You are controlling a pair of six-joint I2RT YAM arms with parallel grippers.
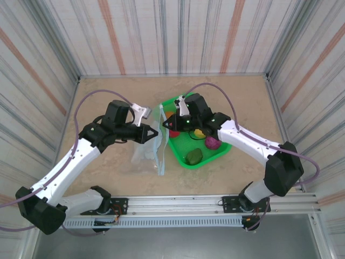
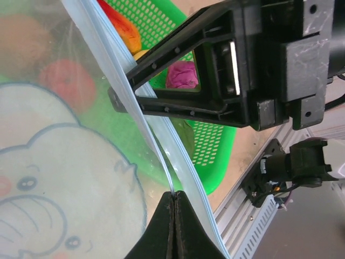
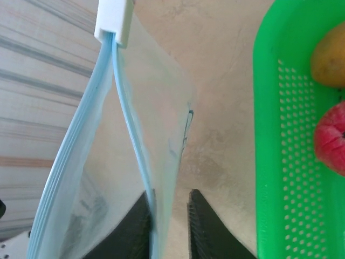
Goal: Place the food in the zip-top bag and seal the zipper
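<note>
The clear zip-top bag point(image 1: 146, 152) stands on the table left of the basket, its mouth up; an elephant print shows on the bag point(image 2: 48, 178). My left gripper point(image 1: 152, 133) is shut on the bag's left rim, pinching the pale blue zipper strip point(image 2: 161, 156) at the fingertips point(image 2: 173, 195). My right gripper point(image 1: 171, 125) is open, its fingers point(image 3: 204, 226) straddling the other zipper strip point(image 3: 132, 140), which lies against the left finger. A white slider point(image 3: 114, 19) caps the zipper's far end. Orange point(image 1: 170, 115), red point(image 1: 174, 133), yellow point(image 1: 198, 133), magenta point(image 1: 212, 142) and dark green point(image 1: 194, 156) food lie in the basket.
The green mesh basket point(image 1: 218, 152) sits just right of the bag, under my right arm; its rim point(image 3: 268, 135) is close beside the right fingers. Striped walls enclose the table on three sides. The arms' metal rail point(image 1: 215, 204) runs along the near edge.
</note>
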